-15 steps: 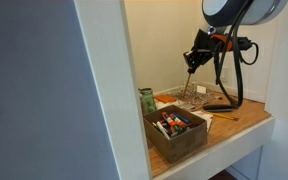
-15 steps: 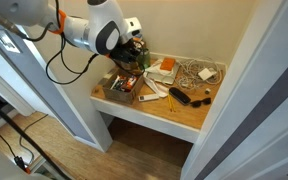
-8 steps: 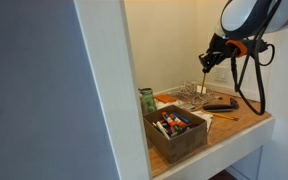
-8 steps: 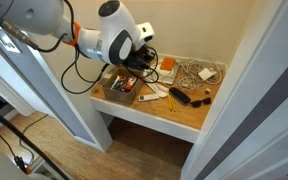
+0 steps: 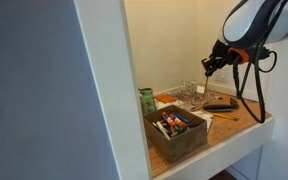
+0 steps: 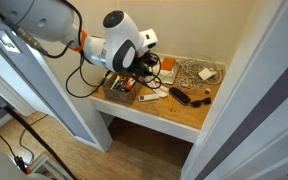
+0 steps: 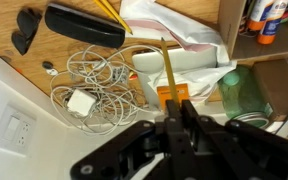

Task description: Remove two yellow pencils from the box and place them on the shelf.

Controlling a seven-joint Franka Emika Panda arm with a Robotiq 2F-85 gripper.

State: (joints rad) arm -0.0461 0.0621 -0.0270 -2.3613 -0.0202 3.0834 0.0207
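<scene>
One yellow pencil (image 7: 166, 65) is pinched by its near end between the jaws, which are pressed together on it. In the wrist view it reaches out from them over a crumpled white bag (image 7: 189, 30). A second yellow pencil (image 7: 109, 9) lies flat on the shelf (image 7: 9, 75), just beside a long black case (image 7: 79, 22). The box (image 5: 180, 138) sits at the front of the shelf, close to the white side wall, with markers standing in it. In both exterior views it is well apart from the jaws, which hang in the air farther along the shelf and above the things on it. A green jar (image 5: 146, 100) stands just behind the box. A tangle of white cable (image 7: 89, 85) lies on the wood near the black case. The arm (image 5: 254, 20) comes in from above.
</scene>
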